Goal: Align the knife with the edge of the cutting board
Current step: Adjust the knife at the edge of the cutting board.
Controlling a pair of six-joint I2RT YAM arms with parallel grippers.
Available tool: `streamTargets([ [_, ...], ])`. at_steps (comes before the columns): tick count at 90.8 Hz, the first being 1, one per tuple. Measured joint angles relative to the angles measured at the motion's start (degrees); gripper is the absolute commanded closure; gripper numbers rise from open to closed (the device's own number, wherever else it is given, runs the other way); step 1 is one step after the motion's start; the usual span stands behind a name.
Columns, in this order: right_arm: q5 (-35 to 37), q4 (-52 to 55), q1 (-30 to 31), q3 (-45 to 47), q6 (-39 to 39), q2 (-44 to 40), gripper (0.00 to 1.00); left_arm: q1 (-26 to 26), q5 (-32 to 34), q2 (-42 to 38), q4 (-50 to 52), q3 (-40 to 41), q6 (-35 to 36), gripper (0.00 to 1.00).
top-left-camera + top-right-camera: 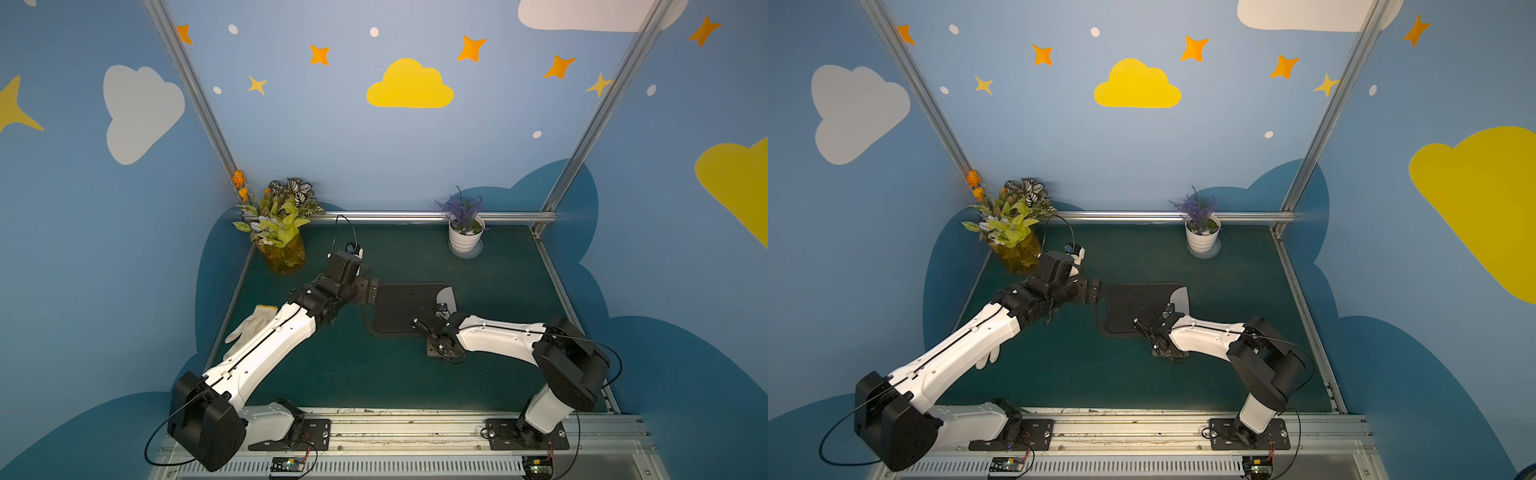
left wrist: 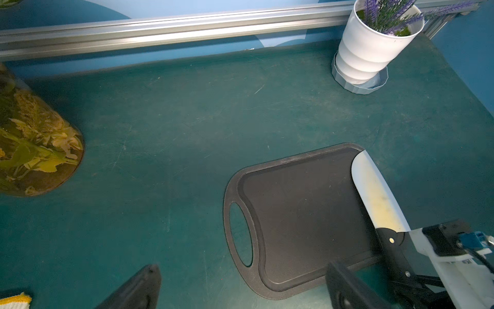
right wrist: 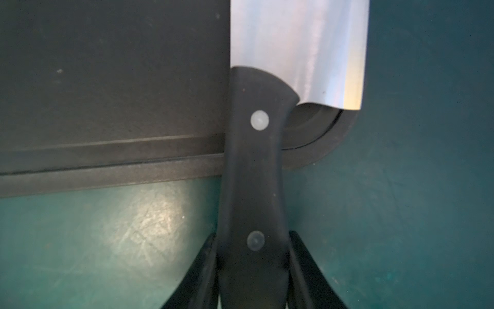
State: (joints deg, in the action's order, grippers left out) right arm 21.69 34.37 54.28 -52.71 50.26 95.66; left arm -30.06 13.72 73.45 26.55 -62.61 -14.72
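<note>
Knife [image 3: 296, 50]: blade's far end and handle butt cut off by the right wrist view's edges.
Cutting board [image 1: 395, 307]: one near corner hidden under the right arm [image 1: 498, 336] in both top views.
Glove [image 1: 987, 360]: partly hidden behind the left arm [image 1: 955, 353].
Left pincer [image 2: 242, 267]: only fingertips showed; the rest lay past the left wrist view's edge.
Right pincer [image 3: 253, 240]: fingers blurred and cut off by the edge.

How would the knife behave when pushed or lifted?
Probably stiff: the knife has a broad metal blade. Flat, it should slide on the cutting board, not roll. Likely blade-heavy, it may droop from the right hand gripping its handle.
</note>
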Motion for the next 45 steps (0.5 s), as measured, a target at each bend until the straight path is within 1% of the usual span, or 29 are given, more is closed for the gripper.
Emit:
streamTargets([
  [45,0.0,-0.02,0.66,0.0,0.33,0.0,1.0,0.0,0.07,0.0,0.02,0.0,0.02,0.0],
])
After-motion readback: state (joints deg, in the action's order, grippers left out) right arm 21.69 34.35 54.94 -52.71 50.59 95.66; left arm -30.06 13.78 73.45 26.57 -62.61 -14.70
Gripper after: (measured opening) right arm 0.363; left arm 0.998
